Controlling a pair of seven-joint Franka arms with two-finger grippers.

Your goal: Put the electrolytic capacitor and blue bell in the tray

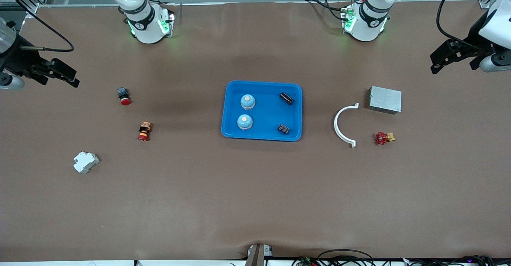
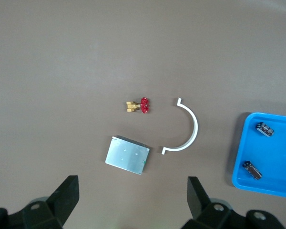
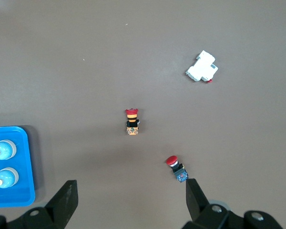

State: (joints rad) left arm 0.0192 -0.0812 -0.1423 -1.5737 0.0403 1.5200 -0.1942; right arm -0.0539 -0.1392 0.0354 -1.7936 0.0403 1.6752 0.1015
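tray (image 1: 262, 138) mid-table, two bells (image 1: 248, 102) and two capacitors (image 1: 286, 98) in it, metal box (image 1: 385, 99) toward left arm's end

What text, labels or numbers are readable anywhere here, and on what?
None readable.
Round marks on both white robot bases: too small to read.
Grey metal box, white plastic block, dark parts in the bright blue plastic tray: no legible print.

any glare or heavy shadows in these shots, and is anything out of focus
Front view: soft, even light, a faint broad shadow on the table around the tray, green base lights glowing, no harsh glare. Left wrist view: the grey metal box shows mild sheen; the left hand looks dark and soft. Right wrist view: evenly lit, small parts sharp, with short shadows.
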